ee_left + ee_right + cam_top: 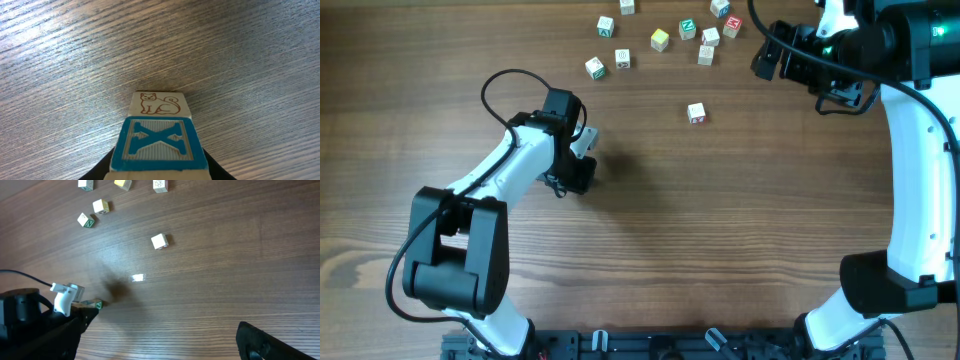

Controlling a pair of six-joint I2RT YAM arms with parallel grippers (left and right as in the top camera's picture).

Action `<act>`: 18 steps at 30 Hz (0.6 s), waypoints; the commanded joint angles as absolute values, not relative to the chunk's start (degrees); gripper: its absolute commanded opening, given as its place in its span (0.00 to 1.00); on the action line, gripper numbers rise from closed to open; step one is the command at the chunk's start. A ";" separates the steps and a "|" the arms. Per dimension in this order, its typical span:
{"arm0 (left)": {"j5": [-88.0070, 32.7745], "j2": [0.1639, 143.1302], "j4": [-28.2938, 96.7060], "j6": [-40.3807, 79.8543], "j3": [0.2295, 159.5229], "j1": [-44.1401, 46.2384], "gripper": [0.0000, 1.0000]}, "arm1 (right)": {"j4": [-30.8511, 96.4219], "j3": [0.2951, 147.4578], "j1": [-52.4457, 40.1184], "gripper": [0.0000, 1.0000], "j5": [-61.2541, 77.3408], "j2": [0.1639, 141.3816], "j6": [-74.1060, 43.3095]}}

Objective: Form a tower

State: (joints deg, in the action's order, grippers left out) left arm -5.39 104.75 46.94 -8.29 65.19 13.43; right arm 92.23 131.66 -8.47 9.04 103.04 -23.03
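Brown wood-grain tabletop, streaked with glare, under both arms. Nearest, left tool (578, 178) low over the boards, fingers (220, 174) closed in on a pale wooden cube (157, 142): blue X in a blue border on the face toward the wrist camera, brown cat outline on the next face. Cube's underside hidden, so contact with the tabletop impossible to tell. Farther off to that tool's right, well apart, a single cube: from above a white top with a red border, alone on bare wood, roughly between the two tools. Beyond that cube, loose cubes (660, 39) scattered toward the far edge. Right tool (763, 62) just beside that scatter, jaws spread wide, nothing between them.
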 commanded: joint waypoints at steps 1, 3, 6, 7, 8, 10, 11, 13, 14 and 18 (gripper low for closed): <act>-5.06 105.03 47.16 -8.10 64.75 13.13 0.31 | 92.16 131.55 -8.54 1.00 9.91 102.96 -22.46; -5.06 105.03 47.16 -8.10 64.75 13.13 0.34 | 92.14 131.55 -8.54 1.00 9.91 102.96 -22.44; -5.06 105.03 47.16 -8.10 64.75 13.13 0.49 | 92.16 131.55 -8.54 1.00 9.91 102.96 -22.44; -5.08 105.03 47.16 -8.10 64.75 13.13 0.52 | 92.14 131.55 -8.54 1.00 9.91 102.96 -22.46; -5.08 105.03 47.16 -8.08 64.75 13.13 0.55 | 92.14 131.55 -8.54 1.00 9.91 102.96 -22.46; -5.08 105.03 47.16 -8.08 64.75 13.13 0.58 | 92.16 131.55 -8.54 1.00 9.89 102.96 -22.46; -5.08 105.03 47.13 -8.08 64.75 13.13 0.60 | 92.14 131.55 -8.54 1.00 9.89 102.96 -22.44; -5.08 105.03 47.16 -8.08 64.75 13.13 0.67 | 92.16 131.55 -8.54 1.00 9.91 102.96 -22.44; -5.06 105.03 47.16 -8.08 64.75 13.13 0.72 | 92.16 131.55 -8.54 1.00 9.91 102.96 -22.46; -5.04 105.01 47.13 -8.12 64.86 13.13 0.98 | 92.14 131.55 -8.54 1.00 9.89 102.96 -22.46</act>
